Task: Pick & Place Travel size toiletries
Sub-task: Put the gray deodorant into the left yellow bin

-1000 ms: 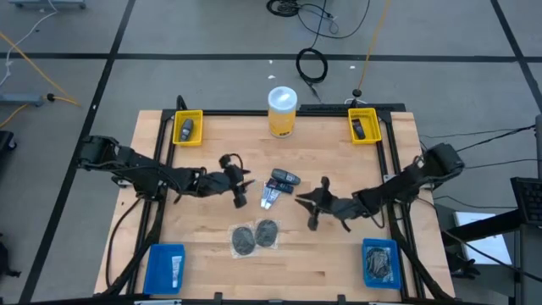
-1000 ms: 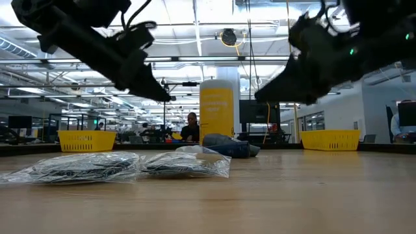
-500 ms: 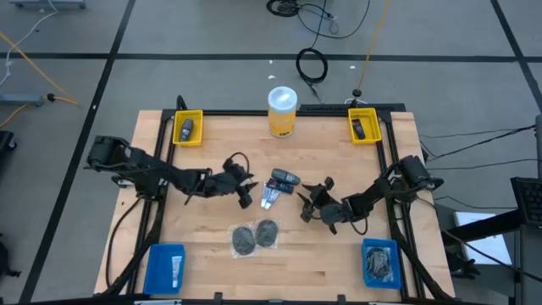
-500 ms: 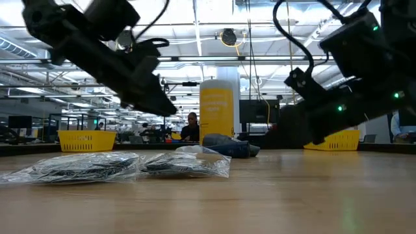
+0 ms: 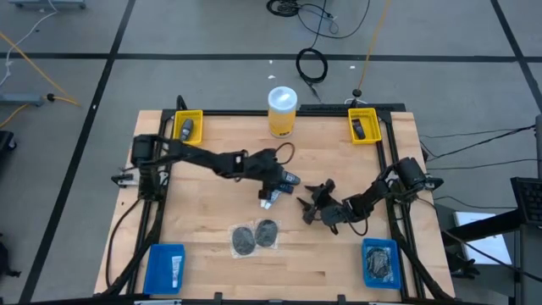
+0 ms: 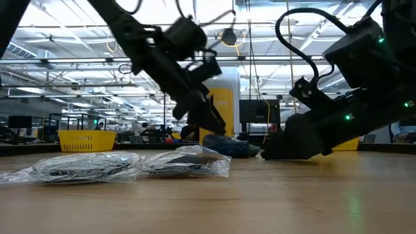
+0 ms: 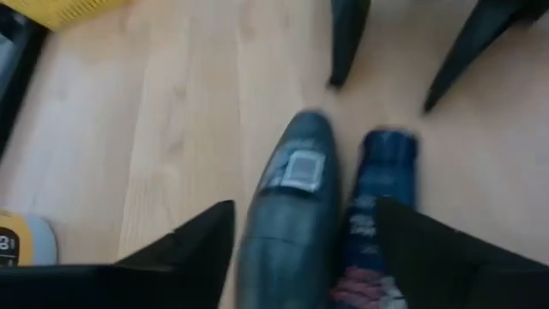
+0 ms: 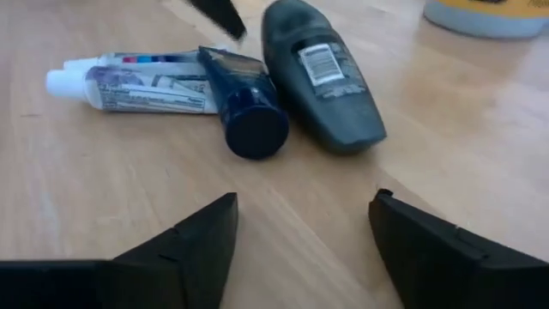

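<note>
Wooden tabletop [image 5: 203,254] with toiletries.
Holds yellow jar [image 5: 282,111], dark bottles [image 8: 322,73], white tube [image 8: 137,84], mesh discs [image 5: 255,236], corner bins [image 5: 188,129].

Even, bright overhead light fills the scene; ceiling strip lights [image 6: 58,16] in the low view glare white and leave both arms as dark silhouettes. Shadows on the wooden table [image 5: 212,263] are soft and short. The left wrist view is smeared, perhaps by motion; the right wrist view is crisp except its own near fingers.
</note>
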You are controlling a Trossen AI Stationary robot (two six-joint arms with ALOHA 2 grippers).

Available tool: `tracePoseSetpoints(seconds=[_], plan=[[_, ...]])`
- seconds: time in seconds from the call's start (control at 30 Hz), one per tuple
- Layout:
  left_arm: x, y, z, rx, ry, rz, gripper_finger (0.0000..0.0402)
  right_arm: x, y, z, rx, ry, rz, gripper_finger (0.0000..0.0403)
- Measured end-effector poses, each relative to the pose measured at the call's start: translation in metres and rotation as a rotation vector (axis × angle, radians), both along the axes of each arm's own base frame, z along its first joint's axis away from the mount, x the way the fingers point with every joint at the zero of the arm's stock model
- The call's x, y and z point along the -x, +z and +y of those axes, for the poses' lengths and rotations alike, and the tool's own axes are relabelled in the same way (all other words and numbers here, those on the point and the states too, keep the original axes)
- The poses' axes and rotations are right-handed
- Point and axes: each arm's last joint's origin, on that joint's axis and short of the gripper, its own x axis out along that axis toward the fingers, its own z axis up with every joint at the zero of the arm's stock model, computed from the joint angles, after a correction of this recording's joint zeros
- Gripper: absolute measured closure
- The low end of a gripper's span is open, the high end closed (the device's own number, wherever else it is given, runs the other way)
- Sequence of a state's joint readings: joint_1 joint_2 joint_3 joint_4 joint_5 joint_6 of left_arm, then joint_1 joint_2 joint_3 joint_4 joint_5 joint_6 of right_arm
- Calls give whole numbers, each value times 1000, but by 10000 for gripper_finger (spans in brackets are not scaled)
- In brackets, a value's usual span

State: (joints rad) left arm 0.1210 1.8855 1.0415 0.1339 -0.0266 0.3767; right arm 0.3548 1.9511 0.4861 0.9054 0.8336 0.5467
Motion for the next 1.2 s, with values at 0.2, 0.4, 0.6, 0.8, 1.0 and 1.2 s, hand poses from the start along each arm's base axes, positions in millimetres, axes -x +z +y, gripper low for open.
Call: tracePoseSetpoints(seconds=[0.2, 0.4, 0.6, 0.8, 1.0, 1.2], plan=[[-12, -18, 16, -49, -10, 127, 58, 10, -3, 2, -81, -10, -30, 122], [-13, -25, 17, -47, -21, 142, 116, 12, -3, 9, -85, 0, -41, 128], [-13, -28, 15, -14, -59, 144, 211, 13, -3, 11, -87, 8, -42, 134], [-7, -23, 14, -5, 63, 186, 218, 13, -3, 11, -92, 11, -48, 134], [21, 6, 13, -17, 291, 325, 207, 13, -3, 12, -88, 12, -49, 136], [74, 31, 9, 17, 614, 464, 214, 14, -3, 12, -82, 15, -46, 139]])
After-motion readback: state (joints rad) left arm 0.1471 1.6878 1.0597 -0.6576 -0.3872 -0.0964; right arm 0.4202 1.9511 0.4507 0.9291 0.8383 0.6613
